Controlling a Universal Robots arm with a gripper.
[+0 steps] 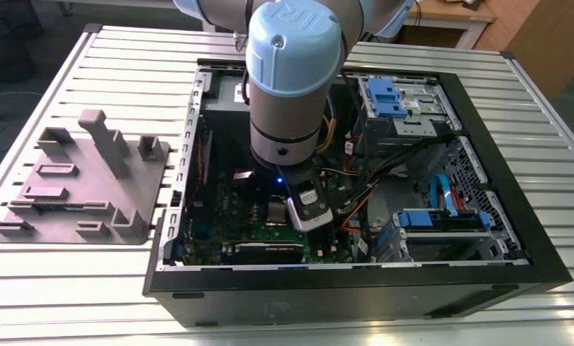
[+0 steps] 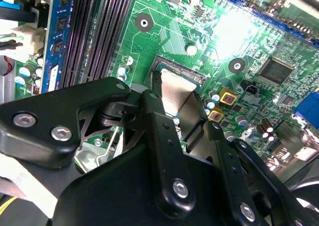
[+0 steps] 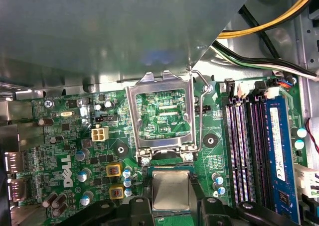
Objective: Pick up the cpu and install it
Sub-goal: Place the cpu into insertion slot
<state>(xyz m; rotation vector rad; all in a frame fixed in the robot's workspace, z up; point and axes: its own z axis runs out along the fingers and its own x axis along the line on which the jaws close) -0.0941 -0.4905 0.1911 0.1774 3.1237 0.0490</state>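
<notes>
The cpu (image 3: 171,188) is a small silvery square low over the motherboard's (image 3: 65,151) socket, just in front of the hinged socket frame (image 3: 164,80), which stands swung open. In the second wrist view the cpu (image 2: 174,89) shows between two black fingers (image 2: 150,106) that press on its opposite edges. My gripper (image 3: 171,202) is shut on it. In the exterior view the arm reaches straight down into the open computer case (image 1: 499,180), with the gripper (image 1: 285,216) close to the board. I cannot tell whether the chip rests in the socket or hovers just above it.
Black memory slots and a blue memory stick (image 3: 279,146) run beside the socket. Cable bundles (image 3: 269,61) cross near the case wall. Blue drive bays (image 1: 393,97) sit at the case's far side. A grey holder tray (image 1: 80,187) lies on the slatted table at the exterior view's left.
</notes>
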